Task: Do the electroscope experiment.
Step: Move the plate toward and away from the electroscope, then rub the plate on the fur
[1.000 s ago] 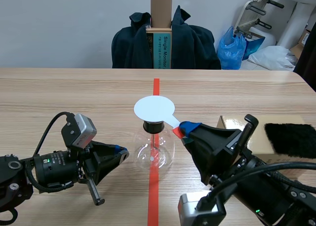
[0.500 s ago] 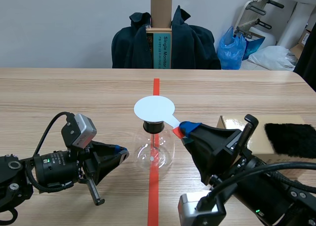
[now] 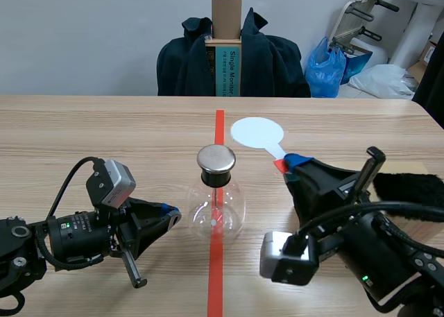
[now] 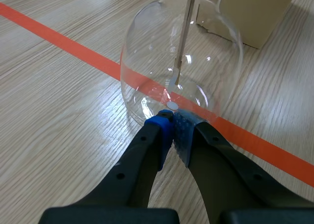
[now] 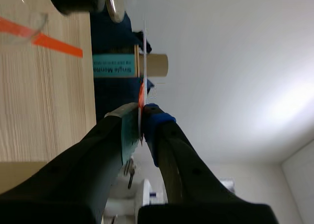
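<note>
Glass flask [image 3: 216, 209] is standing on the red tape line mid-surface, its metal cap [image 3: 216, 159] bare. The right tool [image 3: 287, 163] is holding the white disc [image 3: 257, 132] clear of the cap, toward its own side. In the left wrist view, the left tool [image 4: 172, 122] is sitting pinched together on nothing, just at the flask's base. In the right wrist view, that tool is clamping the disc's handle edge-on. Doing this well probably means keeping the disc level and not nudging the flask.
</note>
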Available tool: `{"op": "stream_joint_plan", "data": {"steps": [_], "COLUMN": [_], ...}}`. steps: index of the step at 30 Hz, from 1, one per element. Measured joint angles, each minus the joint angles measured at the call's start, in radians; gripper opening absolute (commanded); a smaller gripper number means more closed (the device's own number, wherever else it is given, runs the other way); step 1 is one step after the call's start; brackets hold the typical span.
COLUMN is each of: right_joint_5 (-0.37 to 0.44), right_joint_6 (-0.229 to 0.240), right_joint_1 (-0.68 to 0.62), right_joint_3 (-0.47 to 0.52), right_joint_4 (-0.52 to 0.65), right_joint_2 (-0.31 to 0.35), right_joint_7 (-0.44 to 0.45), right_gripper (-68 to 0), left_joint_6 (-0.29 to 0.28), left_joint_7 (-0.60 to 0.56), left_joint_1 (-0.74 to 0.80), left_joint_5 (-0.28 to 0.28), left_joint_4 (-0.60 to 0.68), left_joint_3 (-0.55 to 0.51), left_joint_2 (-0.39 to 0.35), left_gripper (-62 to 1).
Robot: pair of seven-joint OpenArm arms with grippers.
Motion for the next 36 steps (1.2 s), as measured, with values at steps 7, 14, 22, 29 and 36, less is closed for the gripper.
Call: {"op": "stream_joint_plan", "data": {"steps": [7, 14, 22, 29, 36], "right_joint_5": [0.091, 0.104, 0.138, 0.282, 0.415], "right_joint_6": [-0.011, -0.052, -0.055, -0.091, -0.094], "right_joint_1": [-0.001, -0.103, -0.286, -0.438, -0.564], "right_joint_3": [0.0, 0.057, 0.245, 0.409, 0.581], "right_joint_4": [0.0, 0.084, 0.29, 0.486, 0.593], "right_joint_2": [0.0, 0.0, 0.001, 0.072, 0.08], "right_joint_7": [-0.166, -0.19, -0.174, -0.167, -0.133], "right_gripper": [-66.7, -66.7, -66.7, -66.7, -66.7], "left_joint_6": [0.0, 0.0, -0.006, -0.012, -0.084], "left_joint_7": [0.0, 0.0, -0.008, -0.061, -0.011], "left_joint_1": [0.0, 0.0, 0.013, 0.168, 0.396], "left_joint_5": [0.0, -0.003, -0.017, -0.079, -0.172], "left_joint_4": [0.0, 0.0, 0.014, 0.231, 0.489], "left_joint_3": [0.0, 0.0, 0.0, -0.053, -0.25], "left_joint_2": [0.0, 0.0, -0.012, -0.154, -0.313], "left_gripper": [-58.2, -58.2, -58.2, -58.2, -58.2]}}
